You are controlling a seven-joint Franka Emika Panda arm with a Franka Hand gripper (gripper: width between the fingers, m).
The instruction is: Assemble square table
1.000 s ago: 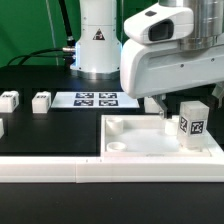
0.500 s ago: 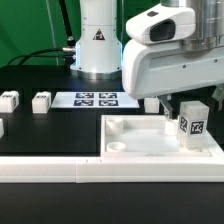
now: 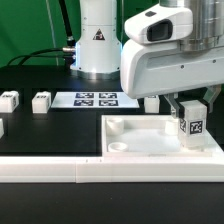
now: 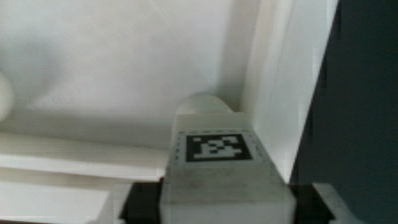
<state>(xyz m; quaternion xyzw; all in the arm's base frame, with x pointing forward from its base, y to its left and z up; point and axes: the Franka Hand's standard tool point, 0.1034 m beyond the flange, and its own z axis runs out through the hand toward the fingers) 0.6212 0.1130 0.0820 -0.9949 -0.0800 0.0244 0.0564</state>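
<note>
Gripper [image 3: 191, 112] jaws clamped on an upright white leg block [image 3: 192, 127], the Panda arm works at the corner of the square table. From the exterior view's left, loose leg blocks [image 3: 41, 101] lie on the black table [image 3: 50, 135], well apart from the work. The marker board [image 3: 97, 99] sits behind centre. The square slab [image 3: 135, 142] lies rim-up just beside the long border rail [image 3: 60, 172]. On the right, the held leg stands in the slab's corner pocket.

The wrist view shows dark fingers [image 4: 146, 203] flanking the tagged leg, its tip close to the raised rim [image 4: 267, 60]. Seating it well likely means keeping the leg plumb and screwing it slowly into the pocket so the slab does not slide. The wrist points straight down, its white housing hanging above the slab's right half.
</note>
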